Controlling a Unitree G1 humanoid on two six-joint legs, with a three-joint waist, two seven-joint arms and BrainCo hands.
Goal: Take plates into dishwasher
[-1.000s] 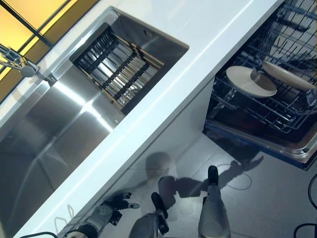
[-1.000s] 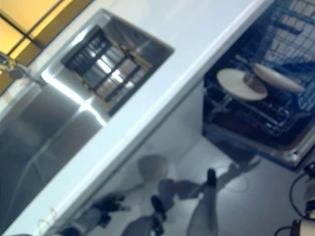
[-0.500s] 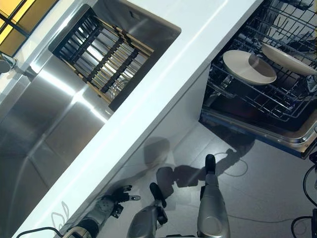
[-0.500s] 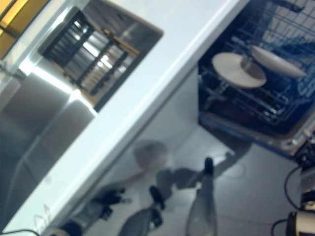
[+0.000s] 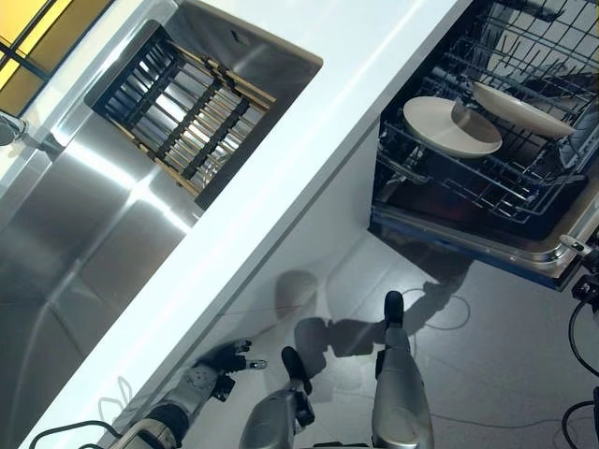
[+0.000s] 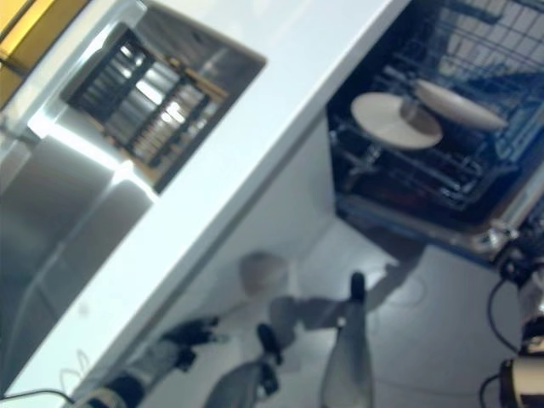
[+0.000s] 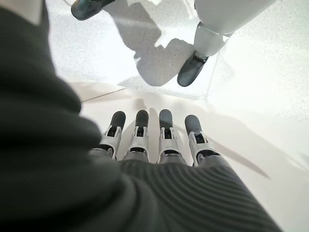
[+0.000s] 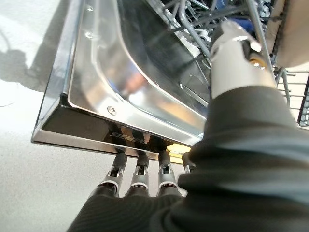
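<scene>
Two beige plates lie in the pulled-out wire rack (image 5: 524, 187) of the open dishwasher: a flat one (image 5: 452, 126) and a tilted one (image 5: 519, 109) just behind it. My right hand (image 8: 140, 176) is low at the front edge of the dishwasher door (image 8: 120, 87). It is open, with straight fingers reaching to that edge and the thumb (image 8: 236, 58) raised, and it holds nothing. My left hand (image 5: 225, 360) hangs below the counter, far from the dishwasher. It is also open, fingers (image 7: 140, 133) straight over the floor, and empty.
A long white counter (image 5: 309, 140) runs diagonally across the view. Set into it is a steel sink (image 5: 75, 243) with a dark slatted drainer (image 5: 182, 112) at its far end and a faucet (image 5: 9, 126) at the left edge. The lowered door juts out over the grey floor (image 5: 487, 355).
The whole picture has shifted, so the camera has moved, and more of the dishwasher door's corner shows at the right. The plates lie as before. My left hand still hangs low.
</scene>
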